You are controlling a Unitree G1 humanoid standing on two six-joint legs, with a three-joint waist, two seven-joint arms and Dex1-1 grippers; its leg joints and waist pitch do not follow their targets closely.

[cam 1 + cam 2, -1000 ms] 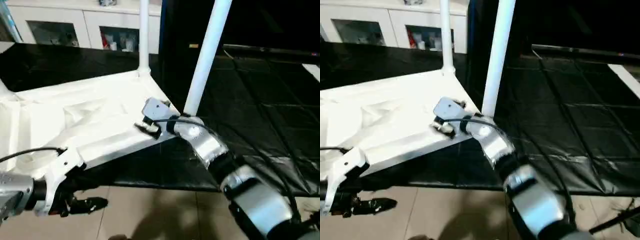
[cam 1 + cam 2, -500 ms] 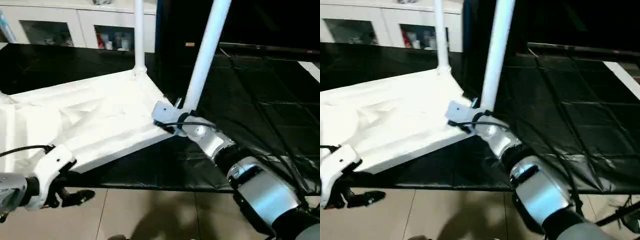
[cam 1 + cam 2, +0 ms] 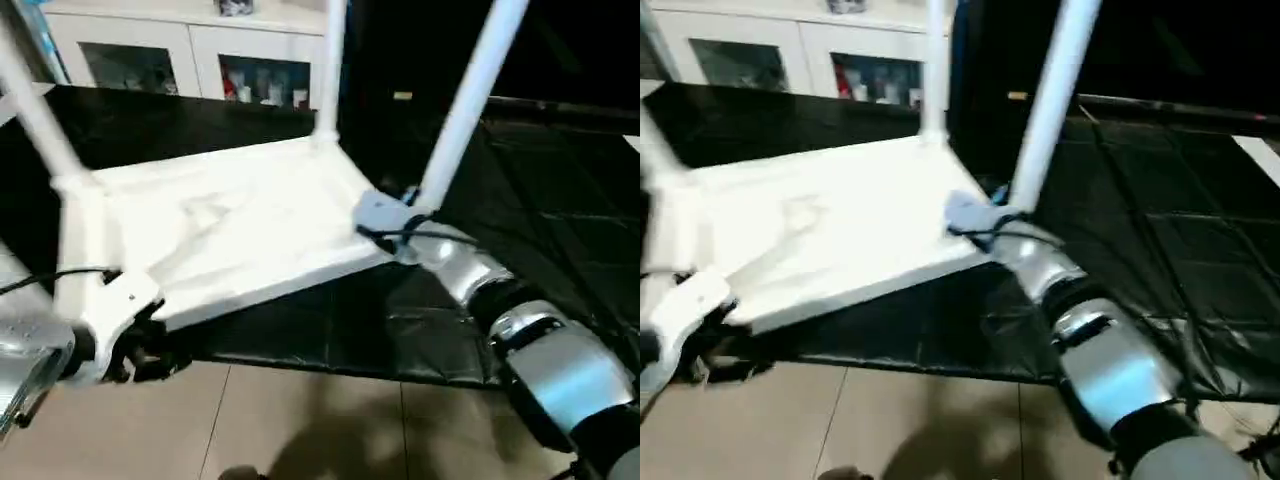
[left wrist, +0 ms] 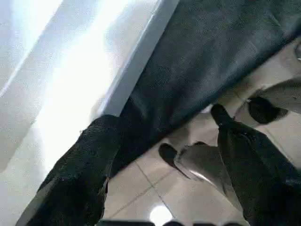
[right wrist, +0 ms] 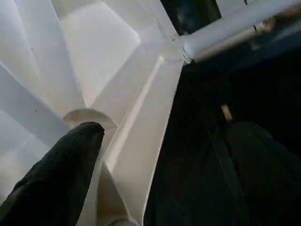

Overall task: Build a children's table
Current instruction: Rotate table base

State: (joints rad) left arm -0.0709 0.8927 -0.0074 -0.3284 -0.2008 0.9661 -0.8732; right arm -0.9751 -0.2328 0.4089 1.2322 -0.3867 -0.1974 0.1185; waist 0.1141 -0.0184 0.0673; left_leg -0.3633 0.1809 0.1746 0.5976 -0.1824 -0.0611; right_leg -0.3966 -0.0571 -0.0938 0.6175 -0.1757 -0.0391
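The children's table lies upside down on a black mat, its white top [image 3: 230, 225] showing the ribbed underside [image 5: 94, 56]. Four white legs stand up from corner sockets: one at the far left [image 3: 35, 105], one at the back [image 3: 330, 70], one at the near right [image 3: 465, 110], one at the near left. My right gripper [image 3: 378, 215] sits at the near right corner beside that leg's base. In the right wrist view it [image 5: 160, 160] is open over the ribs and corner, holding nothing. My left gripper [image 3: 145, 358] hangs below the top's near left edge, and in the left wrist view it [image 4: 164, 141] stands open beside that edge [image 4: 136, 61].
A white cabinet with glass doors [image 3: 200, 65] stands behind the mat. The black mat [image 3: 560, 200] spreads to the right and back. Tiled floor [image 3: 300, 420] runs along the front, just under my left gripper.
My right gripper moved from over the underside to the near right corner by the leg's base. The left gripper's fingers spread a little wider. The camera swung, bringing the far left leg into view.
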